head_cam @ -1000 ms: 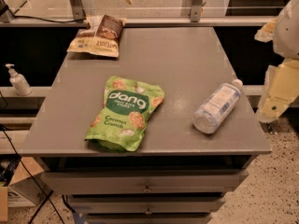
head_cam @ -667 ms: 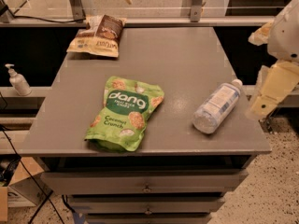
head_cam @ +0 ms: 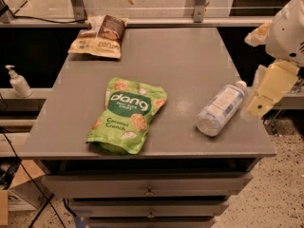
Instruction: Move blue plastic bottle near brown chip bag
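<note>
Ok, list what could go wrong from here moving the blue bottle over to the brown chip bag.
1. The blue plastic bottle lies on its side by the table's right edge; a nudge from the gripper, hanging just beyond that edge, might roll it off.
2. The brown chip bag sits at the far left corner; a careless set-down could shove it off.

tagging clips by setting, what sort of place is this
Probably a robot lab or office workroom: a grey drawer cabinet, a white pump dispenser bottle on a side shelf, loose cables lower left. The pincer hangs off the cabinet's right edge, beside the blue plastic bottle.
</note>
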You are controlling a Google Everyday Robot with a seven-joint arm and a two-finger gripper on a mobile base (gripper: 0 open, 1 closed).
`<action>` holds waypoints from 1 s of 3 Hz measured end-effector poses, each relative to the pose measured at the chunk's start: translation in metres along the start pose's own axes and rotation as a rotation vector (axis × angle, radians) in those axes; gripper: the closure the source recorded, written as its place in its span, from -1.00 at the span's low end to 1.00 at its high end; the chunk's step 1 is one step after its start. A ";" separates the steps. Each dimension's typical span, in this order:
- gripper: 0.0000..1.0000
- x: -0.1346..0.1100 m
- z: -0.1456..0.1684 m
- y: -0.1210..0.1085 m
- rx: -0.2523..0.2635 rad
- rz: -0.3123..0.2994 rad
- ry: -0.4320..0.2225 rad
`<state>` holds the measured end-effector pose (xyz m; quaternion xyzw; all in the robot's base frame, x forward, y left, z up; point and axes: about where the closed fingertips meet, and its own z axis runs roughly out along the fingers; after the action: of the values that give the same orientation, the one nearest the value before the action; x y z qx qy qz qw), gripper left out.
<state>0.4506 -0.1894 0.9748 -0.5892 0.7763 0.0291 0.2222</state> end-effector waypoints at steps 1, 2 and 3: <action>-1.00 -0.013 0.008 0.002 -0.002 -0.058 0.038; -1.00 -0.034 0.031 0.004 -0.018 -0.158 0.093; -1.00 -0.045 0.065 0.003 -0.035 -0.248 0.178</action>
<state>0.4778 -0.1279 0.9326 -0.6844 0.7137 -0.0376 0.1440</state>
